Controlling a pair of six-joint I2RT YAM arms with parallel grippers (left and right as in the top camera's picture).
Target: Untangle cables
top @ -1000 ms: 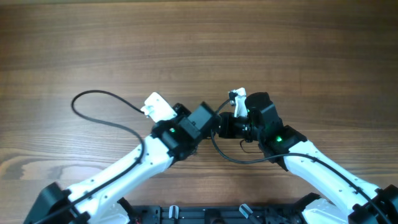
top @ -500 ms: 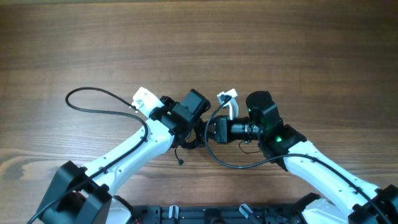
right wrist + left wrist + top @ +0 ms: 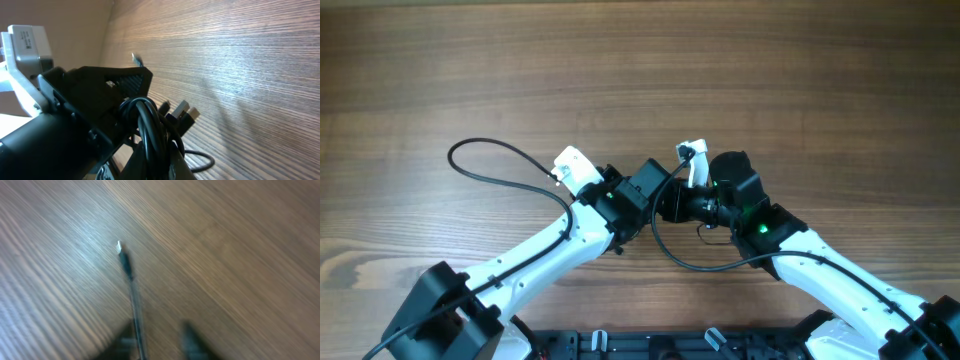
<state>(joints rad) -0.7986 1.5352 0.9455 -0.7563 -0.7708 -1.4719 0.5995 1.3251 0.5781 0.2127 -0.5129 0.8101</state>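
Observation:
The cables (image 3: 150, 125) are thin black cords bunched into a loop, with two plug ends (image 3: 182, 112) sticking out to the right. My right gripper (image 3: 157, 151) is shut on this bunch. In the blurred left wrist view one thin cord (image 3: 134, 305) runs from a pale-tipped plug (image 3: 120, 247) down along the inner side of the left finger. My left gripper (image 3: 159, 332) stands open, its dark fingers apart. In the overhead view both gripper heads meet, left (image 3: 645, 190) against right (image 3: 685, 205). The bunch itself is hidden under them there.
A thicker black robot wire (image 3: 480, 150) loops out over the wooden table (image 3: 640, 70) left of the left arm's white camera (image 3: 575, 165). Another wire (image 3: 690, 262) sags below the right arm. The arm bases sit at the near edge.
The left arm shifted only a little and stayed close to the right gripper. Its jaws have parted. The right gripper keeps its hold on the bunch.

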